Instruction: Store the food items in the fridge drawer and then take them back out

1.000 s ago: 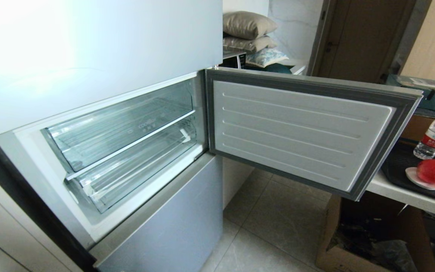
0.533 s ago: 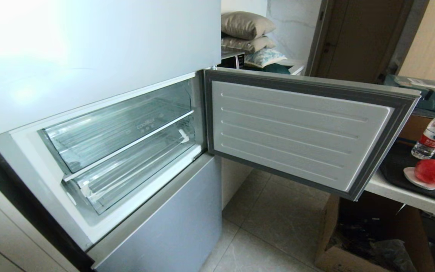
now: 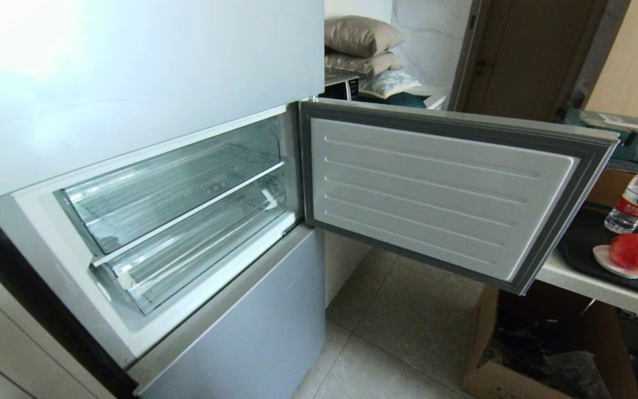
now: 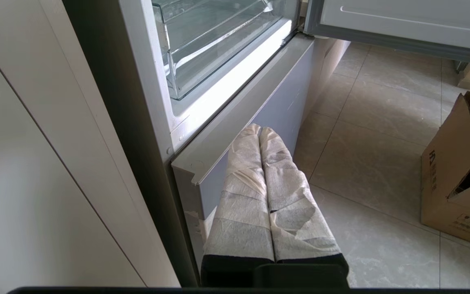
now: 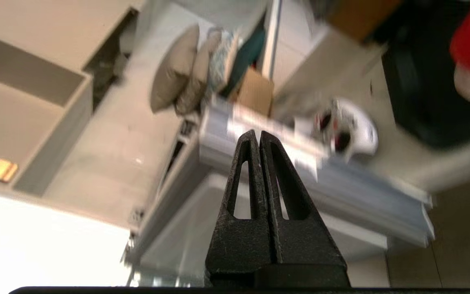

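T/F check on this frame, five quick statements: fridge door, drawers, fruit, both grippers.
1. The fridge door stands open. True.
2. A fruit already lies in the lower drawer. False: both clear drawers look empty.
3. The red fruit sits on a small white dish on the dark tray, beside the water bottle. True.
4. The left gripper holds a fruit. False: its wrapped fingers are shut on nothing, low by the fridge's bottom door.
5. The right gripper is open. False: its black fingers are pressed together, empty.
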Robot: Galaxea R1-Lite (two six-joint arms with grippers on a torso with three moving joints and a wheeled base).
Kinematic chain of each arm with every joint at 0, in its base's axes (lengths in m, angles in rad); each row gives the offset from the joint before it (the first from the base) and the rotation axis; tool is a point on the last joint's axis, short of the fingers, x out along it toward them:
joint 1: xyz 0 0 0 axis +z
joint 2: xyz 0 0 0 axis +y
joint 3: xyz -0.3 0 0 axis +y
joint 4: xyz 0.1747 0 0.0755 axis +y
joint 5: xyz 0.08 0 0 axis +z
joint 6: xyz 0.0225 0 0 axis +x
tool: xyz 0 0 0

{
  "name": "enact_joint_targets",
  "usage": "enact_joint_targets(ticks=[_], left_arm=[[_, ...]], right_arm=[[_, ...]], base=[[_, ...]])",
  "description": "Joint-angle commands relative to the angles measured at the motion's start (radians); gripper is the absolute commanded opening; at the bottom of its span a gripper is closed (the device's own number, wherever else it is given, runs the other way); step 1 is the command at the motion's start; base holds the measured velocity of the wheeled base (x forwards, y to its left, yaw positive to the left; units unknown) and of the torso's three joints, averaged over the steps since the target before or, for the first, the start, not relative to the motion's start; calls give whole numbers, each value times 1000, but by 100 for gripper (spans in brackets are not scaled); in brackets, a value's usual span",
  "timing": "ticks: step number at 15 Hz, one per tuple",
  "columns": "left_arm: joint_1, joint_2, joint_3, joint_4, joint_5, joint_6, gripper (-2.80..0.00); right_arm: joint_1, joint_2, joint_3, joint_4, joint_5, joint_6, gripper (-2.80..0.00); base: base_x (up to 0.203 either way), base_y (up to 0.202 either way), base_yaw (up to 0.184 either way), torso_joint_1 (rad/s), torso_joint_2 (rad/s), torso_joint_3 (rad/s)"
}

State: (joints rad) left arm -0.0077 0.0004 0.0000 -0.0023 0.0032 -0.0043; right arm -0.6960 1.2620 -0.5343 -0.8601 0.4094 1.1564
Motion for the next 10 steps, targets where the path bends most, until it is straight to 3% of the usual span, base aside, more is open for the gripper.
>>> enact_joint_targets(ticks=[1, 7, 9, 10], left_arm=[[0, 0, 0, -1, 0, 0, -280], [0, 0, 0, -1, 0, 0, -280], [0, -2, 0, -1, 0, 0, -280], [0, -2, 0, -1, 1, 0, -280]], right_arm=[[-34, 175, -64, -38, 14, 12, -280], [-47, 429, -264, -61, 34, 27, -280], [-46, 531, -385, -59, 94, 48, -280], [-44, 569, -438, -57, 163, 70, -280]], base=[[0, 0, 0, 0, 0, 0], [0, 0, 0, 0, 0, 0], [0, 0, 0, 0, 0, 0], [0, 0, 0, 0, 0, 0]])
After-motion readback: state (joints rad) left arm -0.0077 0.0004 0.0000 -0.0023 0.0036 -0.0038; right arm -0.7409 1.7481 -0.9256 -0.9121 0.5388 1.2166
